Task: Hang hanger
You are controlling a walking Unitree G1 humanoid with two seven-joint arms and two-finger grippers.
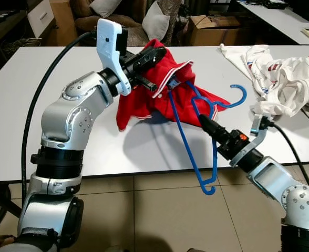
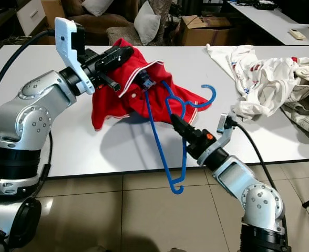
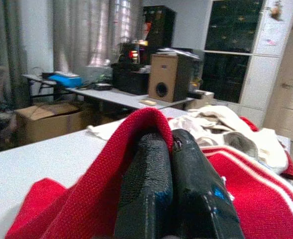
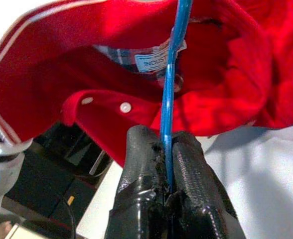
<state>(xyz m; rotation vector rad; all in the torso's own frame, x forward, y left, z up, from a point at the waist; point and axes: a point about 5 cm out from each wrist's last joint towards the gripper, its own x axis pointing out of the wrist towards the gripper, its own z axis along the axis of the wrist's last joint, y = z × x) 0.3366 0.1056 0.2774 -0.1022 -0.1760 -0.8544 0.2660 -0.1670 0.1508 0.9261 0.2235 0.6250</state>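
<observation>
Your right gripper (image 4: 167, 149) is clamped tight on the blue hanger (image 1: 188, 137), whose upper end reaches into the collar of the red shirt (image 1: 160, 92) above the white table (image 1: 49, 94). Your left gripper (image 1: 155, 54) pinches the shirt's fabric, fingers (image 3: 151, 184) pressed together, lifting it.

wide white rectangular table (image 1: 49, 84) over a beige tiled floor (image 1: 154, 210). on its top: the lower part of a crumpled red polo shirt with white trim (image 1: 144, 105), near the middle, and a heap of crumpled white printed garments (image 1: 278, 79) toward the right end, well apart from it.
</observation>
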